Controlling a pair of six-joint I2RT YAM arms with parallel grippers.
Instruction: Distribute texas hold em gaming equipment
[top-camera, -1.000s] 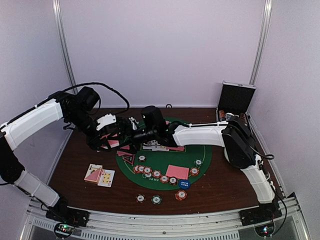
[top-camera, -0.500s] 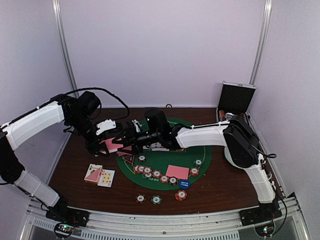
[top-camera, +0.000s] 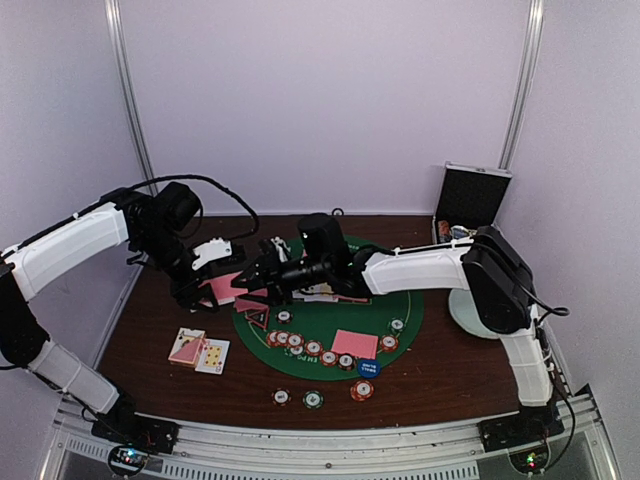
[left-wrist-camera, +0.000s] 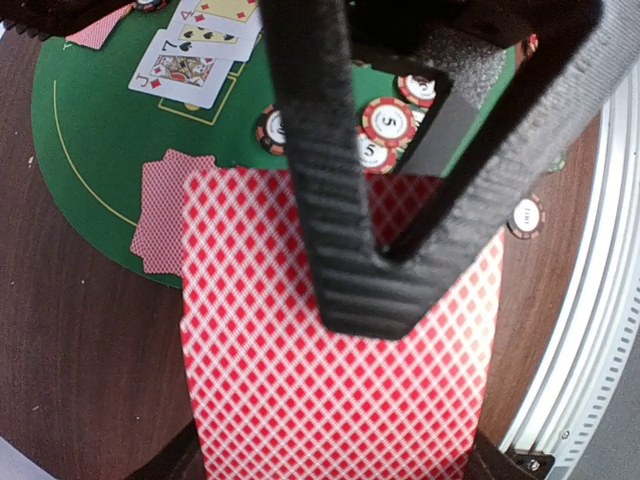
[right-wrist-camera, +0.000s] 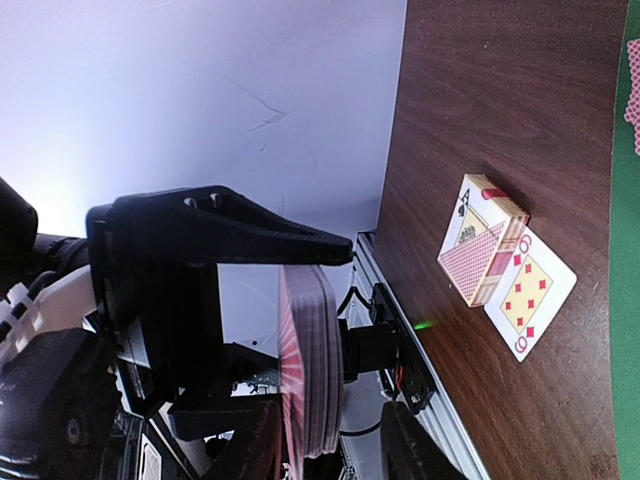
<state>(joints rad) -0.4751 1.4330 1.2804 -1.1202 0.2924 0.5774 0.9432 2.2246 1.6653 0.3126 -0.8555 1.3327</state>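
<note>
Texas hold em gaming equipment (top-camera: 329, 357): partly dealt out. Most of it lies below and to the right of the two grippers, and the rest is in the left gripper's hold.
Done: face-up cards (left-wrist-camera: 190, 60) and a face-down card (left-wrist-camera: 165, 212) lie on the green mat (left-wrist-camera: 80, 150). A curved row of poker chips (left-wrist-camera: 385, 120) follows its near rim, with the blue dealer disc (top-camera: 367, 367) at the row's end. Three more chips (top-camera: 313, 398) sit off the mat, and a thick pack of cards (right-wrist-camera: 495, 265) with one card beside it lies on the table (right-wrist-camera: 480, 100) below the left gripper.
Left to do: the deck is thick, so many cards look undealt and further hands are probably wanted.
Left gripper (top-camera: 215, 283): clamped flat on the deck (left-wrist-camera: 340, 400), holding it above the table.
Right gripper (top-camera: 262, 272): jaws apart, its fingers (right-wrist-camera: 250, 445) on either side of the deck's edge, with a gap showing on one side.
Cards: thin, stiff and round-cornered, with red diamond-lattice backs and white faces.
Chips: round and flat with striped rims.
Mat: round, felt-like, with a thin yellow line.
Left gripper's finger: black ribbed plastic in an open triangular frame.
Table: dark wood grain.
</note>
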